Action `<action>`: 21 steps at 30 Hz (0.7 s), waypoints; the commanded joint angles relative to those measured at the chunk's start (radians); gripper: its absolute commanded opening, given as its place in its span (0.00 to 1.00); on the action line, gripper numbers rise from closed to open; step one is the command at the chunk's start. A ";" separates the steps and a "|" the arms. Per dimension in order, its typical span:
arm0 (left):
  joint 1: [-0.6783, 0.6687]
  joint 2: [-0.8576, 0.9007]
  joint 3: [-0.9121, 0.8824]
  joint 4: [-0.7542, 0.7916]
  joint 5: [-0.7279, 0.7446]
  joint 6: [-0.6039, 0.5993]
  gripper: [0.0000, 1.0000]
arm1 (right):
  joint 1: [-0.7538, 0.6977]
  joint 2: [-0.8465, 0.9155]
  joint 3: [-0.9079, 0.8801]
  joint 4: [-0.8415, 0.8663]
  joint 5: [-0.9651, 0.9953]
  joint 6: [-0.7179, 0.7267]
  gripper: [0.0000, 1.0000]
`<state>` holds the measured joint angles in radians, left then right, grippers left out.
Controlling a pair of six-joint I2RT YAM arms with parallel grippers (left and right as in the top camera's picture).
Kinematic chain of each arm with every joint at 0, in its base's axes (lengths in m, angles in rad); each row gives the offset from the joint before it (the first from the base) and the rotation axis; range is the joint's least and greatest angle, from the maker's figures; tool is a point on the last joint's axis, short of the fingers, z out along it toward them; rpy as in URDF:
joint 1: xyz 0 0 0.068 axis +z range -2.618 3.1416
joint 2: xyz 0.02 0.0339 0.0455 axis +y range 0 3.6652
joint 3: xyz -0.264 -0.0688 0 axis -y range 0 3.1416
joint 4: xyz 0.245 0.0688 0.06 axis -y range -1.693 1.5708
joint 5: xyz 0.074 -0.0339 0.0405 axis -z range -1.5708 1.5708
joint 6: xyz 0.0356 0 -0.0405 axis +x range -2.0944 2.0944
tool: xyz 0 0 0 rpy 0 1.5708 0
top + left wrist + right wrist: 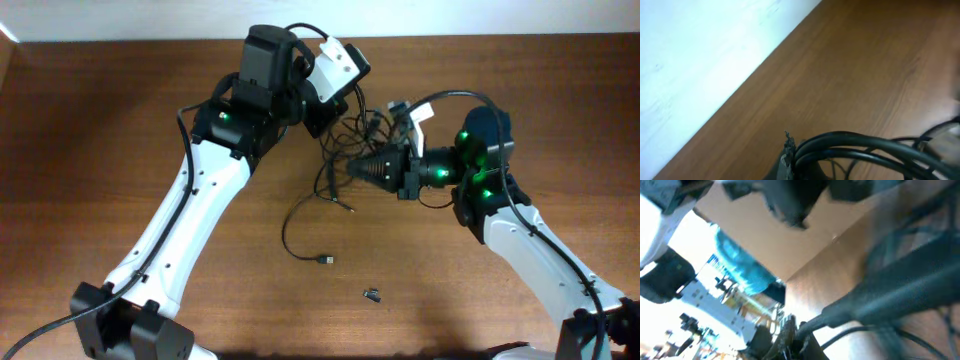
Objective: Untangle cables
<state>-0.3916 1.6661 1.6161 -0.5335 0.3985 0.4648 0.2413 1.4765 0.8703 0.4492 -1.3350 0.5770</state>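
Pulling from both sides of a wooden table (120,120), the left claw (325,120) and right claw (362,168) each pinch strands of the cables (326,172) bunched between them. One plug end trails free; the rest looks tangled, with most untangling left.

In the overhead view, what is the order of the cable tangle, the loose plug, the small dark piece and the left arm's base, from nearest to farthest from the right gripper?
From the right gripper:
1. cable tangle, at its fingertips.
2. loose plug, on the table, lower in the view.
3. small dark piece, lower again.
4. left arm's base, bottom left corner.
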 commanded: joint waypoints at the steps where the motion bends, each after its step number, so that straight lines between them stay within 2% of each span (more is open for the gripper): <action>1: 0.000 -0.010 0.022 0.026 -0.250 -0.154 0.00 | 0.036 -0.001 -0.001 -0.024 -0.087 -0.039 0.04; 4: 0.007 -0.010 0.022 0.043 -0.463 -0.339 0.00 | 0.056 -0.001 -0.001 -0.026 -0.125 -0.039 0.04; 8: 0.016 -0.010 0.022 0.045 -0.483 -0.389 0.00 | 0.061 -0.001 -0.001 -0.029 -0.090 -0.038 0.04; 9: 0.016 -0.010 0.022 0.045 -0.482 -0.389 0.00 | 0.058 -0.001 -0.001 -0.068 -0.010 -0.005 0.08; 12: 0.016 -0.010 0.022 0.043 -0.482 -0.389 0.00 | 0.043 -0.001 -0.001 -0.284 0.279 0.095 0.54; 13: 0.016 -0.010 0.022 0.043 -0.481 -0.389 0.00 | 0.043 -0.001 -0.001 -0.354 0.357 0.113 0.66; 16: 0.016 -0.010 0.022 0.039 -0.481 -0.382 0.00 | 0.039 -0.001 -0.001 -0.431 0.435 0.112 0.77; 21: 0.016 -0.010 0.022 0.031 -0.397 -0.284 0.00 | -0.016 -0.001 0.000 -0.374 0.428 0.130 0.92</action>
<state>-0.3790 1.6661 1.6161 -0.4999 -0.0547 0.1116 0.2600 1.4773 0.8688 0.0429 -0.9455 0.6884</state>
